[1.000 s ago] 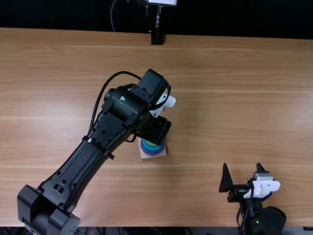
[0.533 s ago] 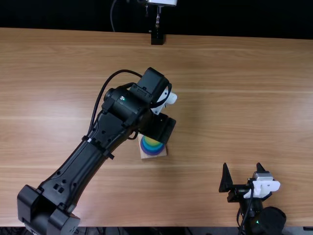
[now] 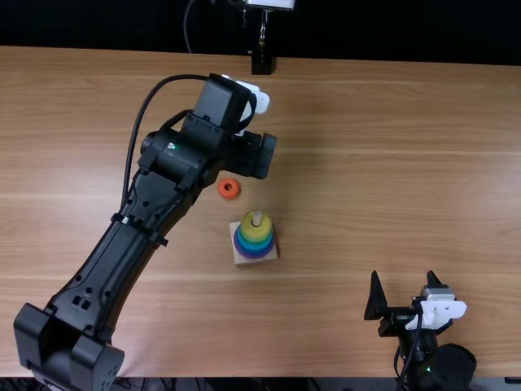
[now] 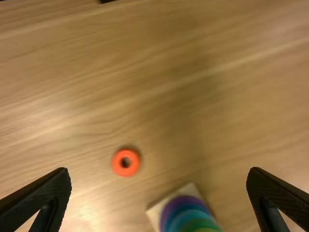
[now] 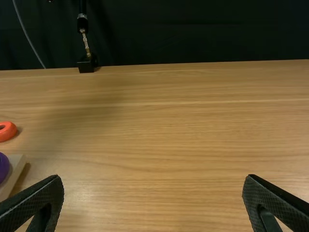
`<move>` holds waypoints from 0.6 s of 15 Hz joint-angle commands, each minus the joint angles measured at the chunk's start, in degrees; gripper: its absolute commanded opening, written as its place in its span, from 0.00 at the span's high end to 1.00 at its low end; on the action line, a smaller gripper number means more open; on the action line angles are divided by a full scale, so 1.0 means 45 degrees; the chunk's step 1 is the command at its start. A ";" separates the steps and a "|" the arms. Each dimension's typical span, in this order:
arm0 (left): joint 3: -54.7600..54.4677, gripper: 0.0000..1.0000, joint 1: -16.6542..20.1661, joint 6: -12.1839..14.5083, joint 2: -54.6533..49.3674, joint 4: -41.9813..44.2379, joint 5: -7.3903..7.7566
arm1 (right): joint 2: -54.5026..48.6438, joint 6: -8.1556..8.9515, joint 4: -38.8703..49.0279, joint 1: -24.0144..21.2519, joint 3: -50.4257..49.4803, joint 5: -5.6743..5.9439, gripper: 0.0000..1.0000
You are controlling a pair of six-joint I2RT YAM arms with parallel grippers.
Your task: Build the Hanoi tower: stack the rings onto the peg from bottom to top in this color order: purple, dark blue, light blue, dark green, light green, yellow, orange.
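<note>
At the left, the black jointed left arm (image 3: 114, 252) is slanting up from the near edge over the light brown wooden table (image 3: 366, 163). Just beside its wrist end, on the side toward the near edge, a small round orange ring with a hole in its middle (image 3: 229, 188) is lying flat on the tabletop, off the peg and well apart from the right gripper. The black two-fingered left gripper (image 3: 251, 153) is hanging above the table a little beyond the ring; its fingers are standing wide apart and gripping nothing.

Nearer the close edge, a square pale wooden base (image 3: 238, 257) is sitting on the table, with a pale upright peg (image 3: 257, 217) rising from it. Around the peg are resting, from the bottom, a purple ring (image 4: 181, 199), a dark blue ring (image 4: 186, 207), a light blue ring (image 4: 191, 215), green (image 4: 199, 224) and, on top, a yellow ring (image 3: 255, 230); I cannot tell how many green rings are sitting there. A black mount (image 3: 261, 63) is standing at the far edge.

At the right, the black two-fingered right gripper (image 3: 403, 285) is hovering over the near part of the table, released and empty, its fingers spreading widely.
</note>
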 commanded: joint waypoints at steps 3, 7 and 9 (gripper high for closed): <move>0.0012 0.00 0.0313 0.0057 0.1462 -0.0113 -0.1274 | -0.0163 0.0025 -0.0944 -0.0096 -0.0754 0.0047 0.00; -0.2664 0.00 0.0294 0.0081 0.1501 0.1762 -0.1017 | -0.0163 0.0025 -0.0944 -0.0096 -0.0773 0.0047 0.00; -0.3445 0.00 0.0294 0.0081 0.1521 0.2183 -0.1017 | -0.0163 0.0025 -0.0944 -0.0096 -0.0773 0.0047 0.00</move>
